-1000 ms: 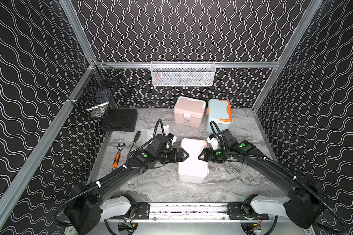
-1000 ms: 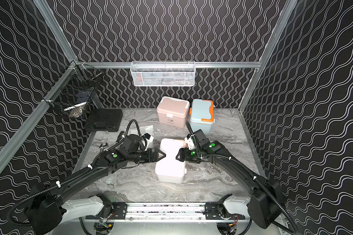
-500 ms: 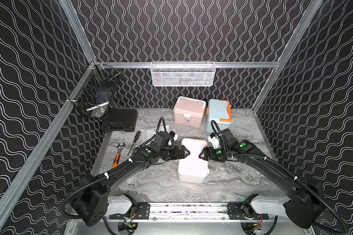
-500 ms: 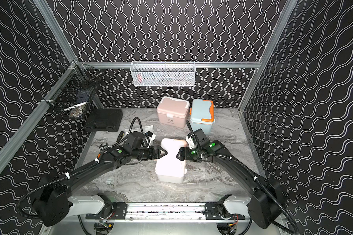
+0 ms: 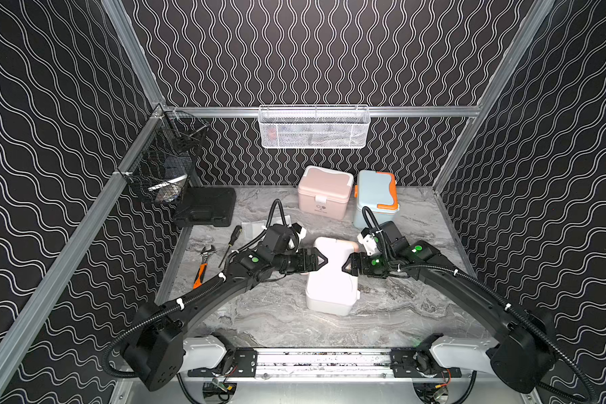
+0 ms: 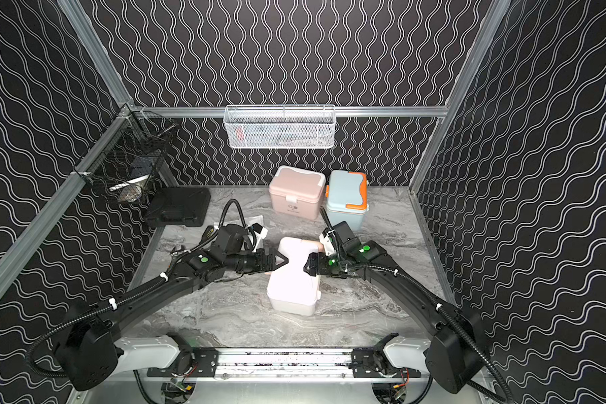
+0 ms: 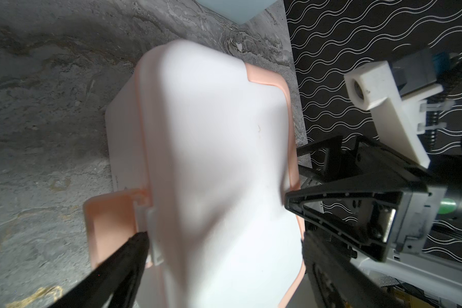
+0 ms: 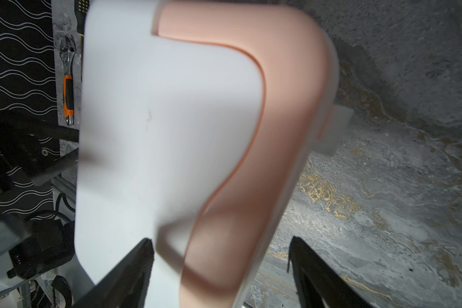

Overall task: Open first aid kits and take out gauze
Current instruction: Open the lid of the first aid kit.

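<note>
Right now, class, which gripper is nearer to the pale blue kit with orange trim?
Right. The right gripper sits in front of the pale blue kit; the left gripper is farther off, across the white kit from it.

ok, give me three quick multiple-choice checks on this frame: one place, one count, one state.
1. Where does the white plastic first aid kit with peach trim stand?
A. inside the white wire basket on the back wall
B. mid-table, between the left gripper and the right gripper
C. on top of the flat black hard case

2. How many lidded plastic first aid kits stand on the marble table?
A. two
B. three
C. four

3. What state is the lid of the pink plastic kit in?
A. shut
B. propped open
C. off, lying beside it

Key:
1 B: both top views show a gripper at each side of it.
2 B: the white one, the pink one and the pale blue-grey kit with orange trim.
3 A: the lid sits flush on the box.
</note>
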Controlling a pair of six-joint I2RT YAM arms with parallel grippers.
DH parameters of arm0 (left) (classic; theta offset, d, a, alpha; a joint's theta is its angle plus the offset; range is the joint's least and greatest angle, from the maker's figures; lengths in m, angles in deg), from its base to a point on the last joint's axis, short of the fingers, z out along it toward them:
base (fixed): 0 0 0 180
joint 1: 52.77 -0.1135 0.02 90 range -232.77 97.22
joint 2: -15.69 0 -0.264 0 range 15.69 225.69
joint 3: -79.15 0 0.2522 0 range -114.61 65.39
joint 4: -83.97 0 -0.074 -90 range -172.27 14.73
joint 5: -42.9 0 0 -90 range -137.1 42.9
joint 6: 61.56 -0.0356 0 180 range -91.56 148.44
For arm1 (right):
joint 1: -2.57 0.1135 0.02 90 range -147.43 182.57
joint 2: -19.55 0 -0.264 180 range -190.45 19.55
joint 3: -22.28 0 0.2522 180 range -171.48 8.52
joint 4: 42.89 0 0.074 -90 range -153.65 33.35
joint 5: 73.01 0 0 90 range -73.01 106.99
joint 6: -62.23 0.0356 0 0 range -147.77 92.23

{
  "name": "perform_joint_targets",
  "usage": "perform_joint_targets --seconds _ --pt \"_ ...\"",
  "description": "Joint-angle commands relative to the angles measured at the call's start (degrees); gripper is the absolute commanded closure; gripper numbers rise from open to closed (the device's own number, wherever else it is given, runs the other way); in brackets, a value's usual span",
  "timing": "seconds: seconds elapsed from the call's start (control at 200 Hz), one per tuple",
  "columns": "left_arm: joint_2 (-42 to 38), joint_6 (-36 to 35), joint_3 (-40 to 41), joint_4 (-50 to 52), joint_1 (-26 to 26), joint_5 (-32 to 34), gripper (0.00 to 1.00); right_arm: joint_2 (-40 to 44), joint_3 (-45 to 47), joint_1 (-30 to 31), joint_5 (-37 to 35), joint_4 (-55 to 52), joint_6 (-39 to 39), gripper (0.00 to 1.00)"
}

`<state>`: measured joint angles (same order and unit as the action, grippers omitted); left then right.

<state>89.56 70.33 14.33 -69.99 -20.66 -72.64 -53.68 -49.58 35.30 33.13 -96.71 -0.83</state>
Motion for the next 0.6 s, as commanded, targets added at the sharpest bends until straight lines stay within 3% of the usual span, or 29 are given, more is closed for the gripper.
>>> perform_joint_targets --seconds 0.0,0.285,0.596 --pt "0.7 -0.1 0.2 -2.4 -0.1 -1.2 0.06 -0.1 -0.3 0.1 -0.1 -1.0 -0.3 0.18" --pt "1.9 0.7 0.5 -4.1 -0.1 -2.3 0.06 -1.4 -0.9 0.1 0.8 -0.9 -0.6 0.18" --pt "0.1 7.0 3.1 -12.6 0.1 -8.2 0.06 -4.1 -3.3 0.1 4.9 0.0 -1.4 0.18"
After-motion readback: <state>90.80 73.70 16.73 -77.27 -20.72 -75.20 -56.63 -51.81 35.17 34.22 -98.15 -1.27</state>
